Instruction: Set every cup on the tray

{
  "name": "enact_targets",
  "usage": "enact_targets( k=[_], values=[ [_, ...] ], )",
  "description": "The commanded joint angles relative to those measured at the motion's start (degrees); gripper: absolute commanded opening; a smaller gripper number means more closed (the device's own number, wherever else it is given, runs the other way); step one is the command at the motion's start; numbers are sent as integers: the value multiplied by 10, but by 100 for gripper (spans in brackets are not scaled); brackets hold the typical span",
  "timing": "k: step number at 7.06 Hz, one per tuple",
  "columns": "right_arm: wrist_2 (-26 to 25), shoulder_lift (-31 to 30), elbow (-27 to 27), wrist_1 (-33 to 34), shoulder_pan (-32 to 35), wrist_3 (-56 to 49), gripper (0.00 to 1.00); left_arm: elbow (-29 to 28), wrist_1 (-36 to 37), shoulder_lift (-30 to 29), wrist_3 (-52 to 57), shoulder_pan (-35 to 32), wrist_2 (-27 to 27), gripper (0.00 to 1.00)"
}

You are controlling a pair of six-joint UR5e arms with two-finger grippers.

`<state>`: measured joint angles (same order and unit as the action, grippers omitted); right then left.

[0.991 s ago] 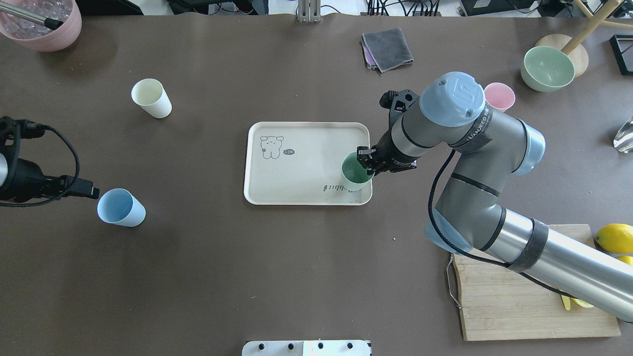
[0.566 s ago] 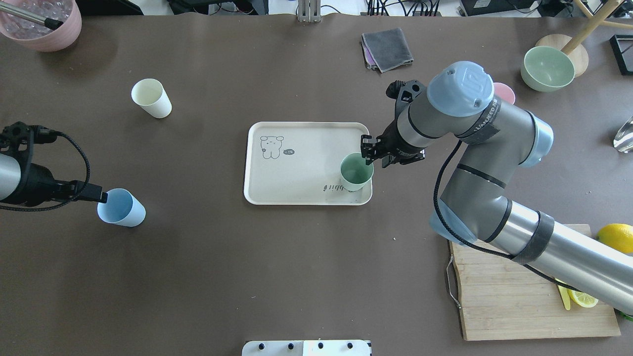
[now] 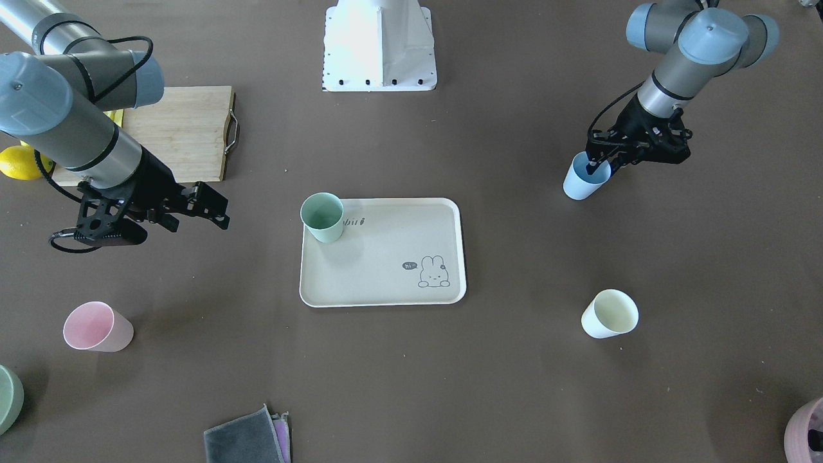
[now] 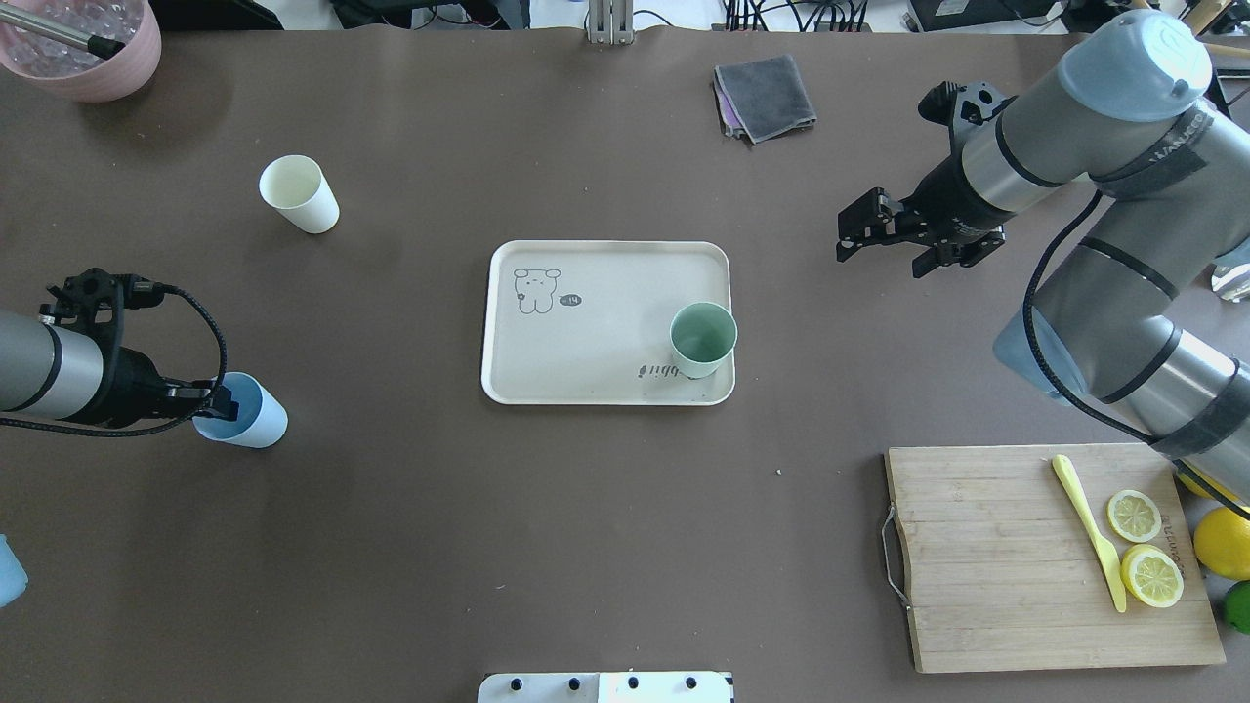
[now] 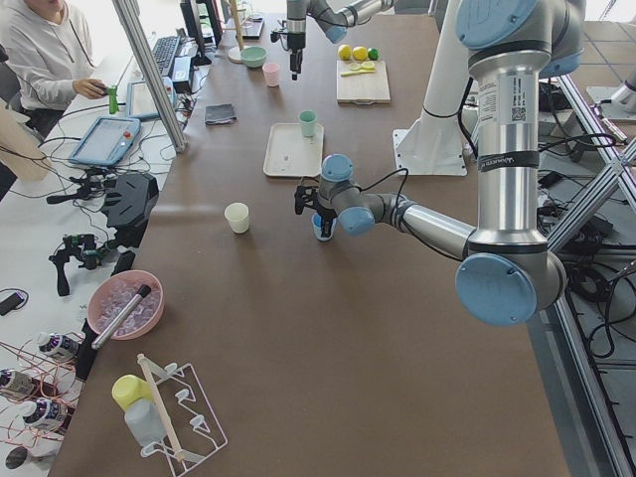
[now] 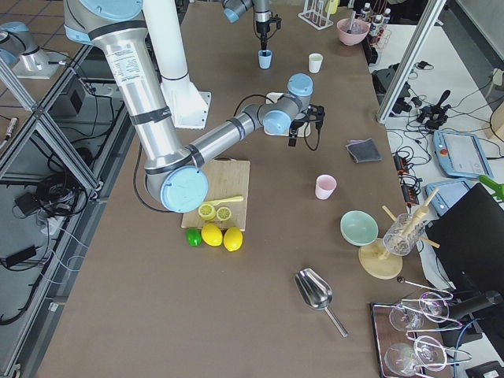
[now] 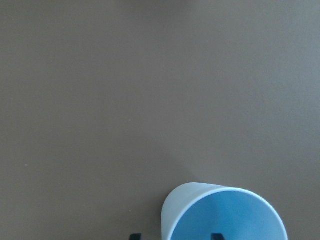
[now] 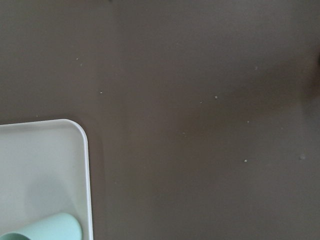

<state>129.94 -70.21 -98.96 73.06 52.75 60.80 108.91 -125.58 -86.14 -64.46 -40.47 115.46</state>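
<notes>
The green cup (image 4: 702,337) stands upright in the near right corner of the tray (image 4: 586,381), close to the rim, and so most of the tray floor is free for the three other cups. The right jaws are apart and hold nothing. They hang over the bare desk (image 4: 586,547) to the right of the tray, and I judge that their next goal is the pink cup (image 3: 96,326), which stands on the far right side. The left jaws are also apart, with one finger (image 7: 216,236) inside the blue cup (image 4: 249,418) and the other outside its wall, so that closing would pinch the wall. This cup stands on the desk, well left of the tray. The cream cup (image 4: 298,193) stands farther away on the left.
</notes>
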Motion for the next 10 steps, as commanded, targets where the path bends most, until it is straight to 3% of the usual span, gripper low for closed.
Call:
enact_targets(
  k=[1,2,3,4,5,8,10],
  values=[
    [0,-26,4,2,21,-36,100,14,10,-42,-20,6,0,0],
    [-4,-38,10,2,36,-50,99,16,75,-104,-20,2,6,0],
    [-3,-46,26,2,58,-93,99,8,179,-207,-26,2,2,0],
    [-3,-49,53,1,80,-138,98,-31,244,-301,-44,7,-10,0],
    [-5,-49,79,1,100,-160,98,-61,249,-345,-47,38,-35,0],
    [-7,-41,139,-2,118,-200,98,-148,248,-417,-45,71,-82,0],
    [-4,-14,171,-1,119,-171,98,-155,248,-426,-43,86,-103,0]
  ],
)
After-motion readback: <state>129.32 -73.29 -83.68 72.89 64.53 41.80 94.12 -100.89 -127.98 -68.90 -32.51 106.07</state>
